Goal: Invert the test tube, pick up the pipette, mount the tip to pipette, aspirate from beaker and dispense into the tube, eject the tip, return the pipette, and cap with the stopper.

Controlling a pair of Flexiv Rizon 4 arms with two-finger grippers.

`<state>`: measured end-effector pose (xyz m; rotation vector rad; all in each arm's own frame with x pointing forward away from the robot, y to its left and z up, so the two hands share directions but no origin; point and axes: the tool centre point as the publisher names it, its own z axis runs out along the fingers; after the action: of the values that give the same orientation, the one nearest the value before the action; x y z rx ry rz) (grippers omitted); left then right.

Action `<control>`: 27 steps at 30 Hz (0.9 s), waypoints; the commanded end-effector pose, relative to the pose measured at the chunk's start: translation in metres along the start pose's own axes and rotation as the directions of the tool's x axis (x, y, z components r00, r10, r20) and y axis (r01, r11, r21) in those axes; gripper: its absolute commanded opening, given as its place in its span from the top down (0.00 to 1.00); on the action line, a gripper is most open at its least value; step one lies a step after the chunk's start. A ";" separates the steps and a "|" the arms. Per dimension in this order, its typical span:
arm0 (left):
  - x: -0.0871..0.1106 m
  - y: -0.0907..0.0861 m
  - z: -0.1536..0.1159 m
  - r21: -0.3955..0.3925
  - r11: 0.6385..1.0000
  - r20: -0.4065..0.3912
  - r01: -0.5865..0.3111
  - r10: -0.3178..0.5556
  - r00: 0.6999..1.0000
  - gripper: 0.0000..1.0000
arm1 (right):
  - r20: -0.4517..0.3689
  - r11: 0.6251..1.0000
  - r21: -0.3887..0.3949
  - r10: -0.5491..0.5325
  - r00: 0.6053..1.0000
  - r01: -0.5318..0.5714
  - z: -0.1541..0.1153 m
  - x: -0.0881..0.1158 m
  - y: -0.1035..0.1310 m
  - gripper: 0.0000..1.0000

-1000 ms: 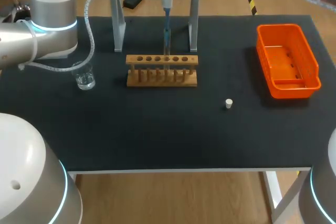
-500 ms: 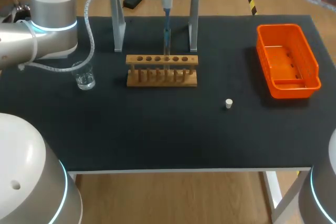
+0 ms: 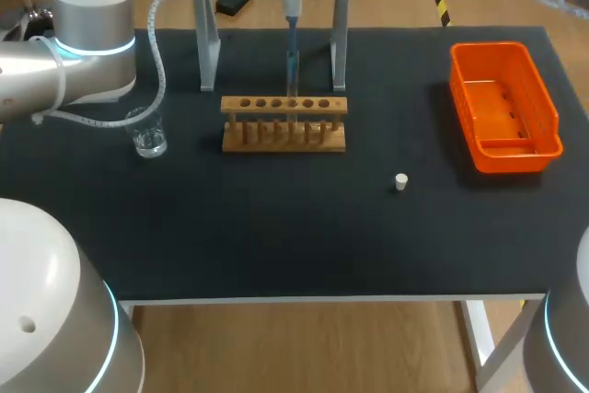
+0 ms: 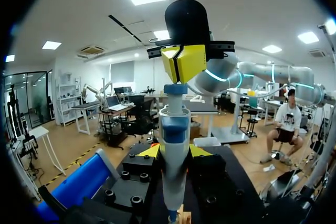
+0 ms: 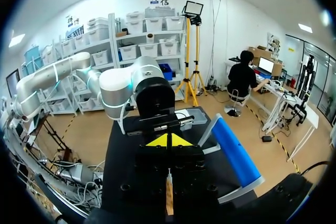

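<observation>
Nothing has visibly moved since the earlier frames; both arms and all things on the table keep their places. The left hand [image 4: 175, 152] pinches the pipette [image 4: 174, 145] from two sides, at the far middle of the table, above the wooden rack [image 3: 283, 123]. The pipette stands upright, its long axis vertical, and its thin end points straight down at a middle hole of the rack. I judge that the test tube stands in that hole, but I cannot make it out clearly. The right hand [image 4: 183, 62] has its yellow fingers pressed together on nothing, and it sits directly above the plunger button [image 4: 175, 88], on the same vertical line. So the coming push, as I judge it, goes straight down along the pipette. The beaker [image 3: 147, 135] is well apart from the rack on the left arm's side, and the stopper [image 3: 401, 181] lies apart on the right arm's side, nearer the front of the table.
</observation>
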<state>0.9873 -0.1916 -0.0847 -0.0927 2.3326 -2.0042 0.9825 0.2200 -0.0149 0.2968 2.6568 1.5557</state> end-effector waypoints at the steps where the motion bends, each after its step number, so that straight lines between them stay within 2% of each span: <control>1: 0.000 -0.003 -0.001 0.003 1.000 0.002 -0.002 0.002 1.000 1.00 | -0.003 1.000 0.004 0.003 1.000 -0.003 0.000 0.000 -0.007 1.00; 21: 0.000 -0.003 -0.001 0.003 1.000 0.002 -0.002 0.002 1.000 1.00 | -0.027 0.999 0.026 0.029 0.999 -0.028 0.008 0.002 -0.022 1.00; 27: 0.000 -0.003 -0.001 0.003 1.000 0.002 -0.002 0.002 1.000 1.00 | -0.021 1.000 -0.020 -0.012 1.000 0.011 -0.005 0.001 -0.005 1.00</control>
<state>0.9877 -0.1915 -0.0848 -0.0924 2.3269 -2.0077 0.9815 0.2184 -0.0189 0.2798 2.6637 1.5751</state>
